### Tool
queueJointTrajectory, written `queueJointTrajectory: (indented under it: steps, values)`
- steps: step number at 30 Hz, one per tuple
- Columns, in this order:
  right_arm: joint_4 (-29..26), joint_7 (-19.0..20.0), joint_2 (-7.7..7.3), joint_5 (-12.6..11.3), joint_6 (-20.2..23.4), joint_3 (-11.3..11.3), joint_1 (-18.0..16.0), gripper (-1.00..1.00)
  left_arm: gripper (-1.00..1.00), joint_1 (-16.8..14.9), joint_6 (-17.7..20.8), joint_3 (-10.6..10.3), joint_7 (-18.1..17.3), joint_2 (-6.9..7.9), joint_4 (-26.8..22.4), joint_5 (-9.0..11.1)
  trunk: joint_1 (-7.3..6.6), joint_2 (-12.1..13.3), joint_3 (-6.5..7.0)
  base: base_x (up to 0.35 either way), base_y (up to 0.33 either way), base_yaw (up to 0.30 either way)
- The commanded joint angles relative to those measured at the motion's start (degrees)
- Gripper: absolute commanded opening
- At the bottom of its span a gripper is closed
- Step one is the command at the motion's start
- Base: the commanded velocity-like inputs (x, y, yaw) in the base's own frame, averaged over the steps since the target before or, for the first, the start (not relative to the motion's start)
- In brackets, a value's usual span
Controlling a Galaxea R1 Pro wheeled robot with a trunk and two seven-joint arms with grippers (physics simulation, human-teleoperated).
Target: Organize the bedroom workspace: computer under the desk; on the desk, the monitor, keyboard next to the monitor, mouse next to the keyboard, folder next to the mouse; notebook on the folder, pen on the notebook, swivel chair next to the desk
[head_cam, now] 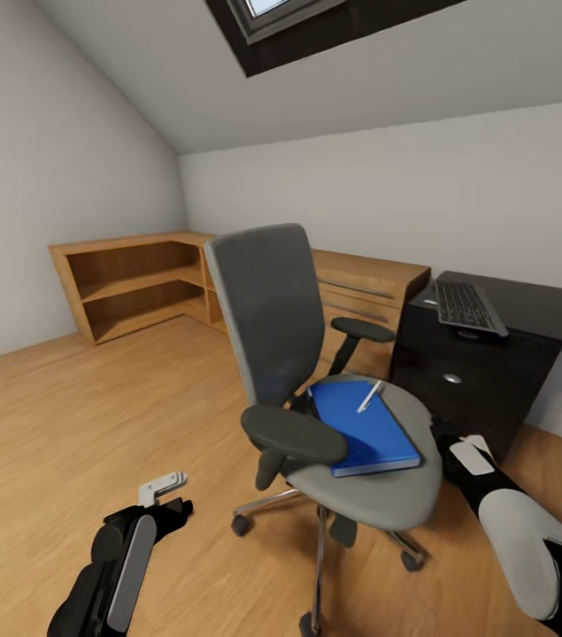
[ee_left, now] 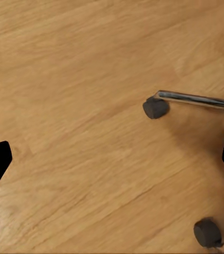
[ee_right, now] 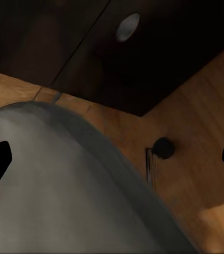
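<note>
On the wood floor (head_cam: 95, 398), swivel chair (head_cam: 272, 310) beside desk (head_cam: 528, 310)

Black arms, light grey shell panels; pale grey left hand (head_cam: 164, 486).

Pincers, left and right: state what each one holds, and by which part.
Neither holds anything. Left pincer hangs open over bare floor; right pincer is open beside the chair seat.

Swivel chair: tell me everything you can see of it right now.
The swivel chair stands upright on the wood floor beside the black desk, apart from it. It has grey upholstery on a tall back and rounded seat, round black armrests, and a chrome star base on dark casters. The blue folder lies flat on the seat with the pen on top.
</note>
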Motion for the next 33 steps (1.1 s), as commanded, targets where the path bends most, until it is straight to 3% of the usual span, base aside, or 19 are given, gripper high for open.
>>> queueJointTrajectory:
  steps: [1, 8, 17, 33]
  values:
    - [0.09, -0.26, 2.9, -1.08, -0.14, 0.07, 0.02, 1.0, 1.0, -0.04, 0.14, 0.06, 0.44, -0.04, -0.03, 0.6, 0.03, -0.01, -0.07, 0.241, 0.216, 0.008]
    - [0.08, -0.21, 2.9, -1.03, -0.14, 0.11, 0.02, 1.0, 1.0, -0.04, 0.14, 0.06, 0.46, -0.04, -0.03, 0.6, 0.03, -0.01, -0.07, 0.227, 0.197, 0.002]
    - [0.17, -0.03, 2.9, -1.03, -0.23, 0.11, 0.02, 1.0, 1.0, -0.04, 0.14, 0.06, 0.47, -0.04, 0.0, 0.67, 0.03, -0.01, -0.07, 0.018, 0.023, 0.0]
    - [0.19, -0.06, 2.9, -1.03, -0.24, 0.11, 0.02, 1.0, 1.0, -0.04, 0.11, 0.06, 0.47, 0.02, 1.41, 0.6, 0.03, -0.01, -0.07, -0.295, 0.0, 0.0]
